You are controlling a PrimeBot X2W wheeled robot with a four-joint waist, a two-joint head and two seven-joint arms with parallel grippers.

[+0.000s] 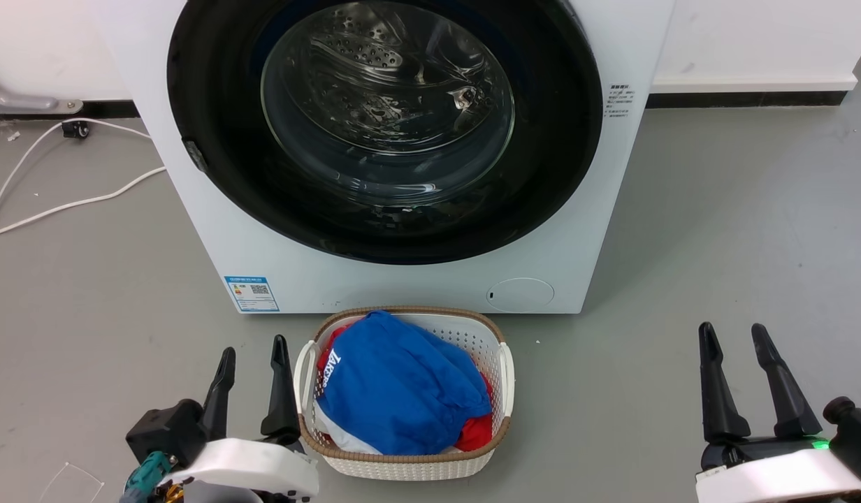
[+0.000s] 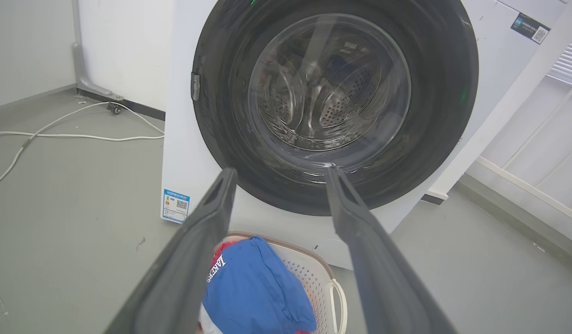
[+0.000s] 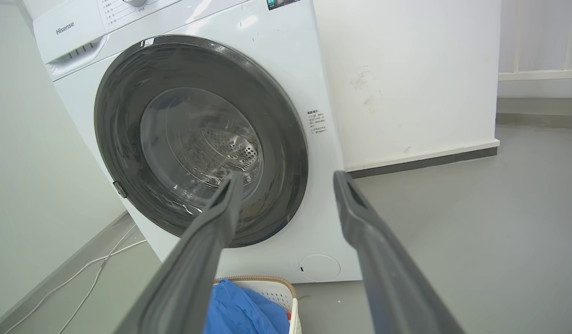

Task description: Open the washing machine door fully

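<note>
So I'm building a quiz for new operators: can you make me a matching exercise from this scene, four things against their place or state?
Things
1. washing machine door
2. laundry basket
3. left gripper
4. white cable

Place or state
A. on the floor, to the left of the washing machine
B. open, empty, beside the basket
C. shut
D. holds blue and red clothes

Pairs: 1-C, 2-D, 3-B, 4-A

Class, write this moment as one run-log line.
washing machine door: shut | left gripper: open, empty | right gripper: open, empty | laundry basket: before washing machine, clothes inside
</note>
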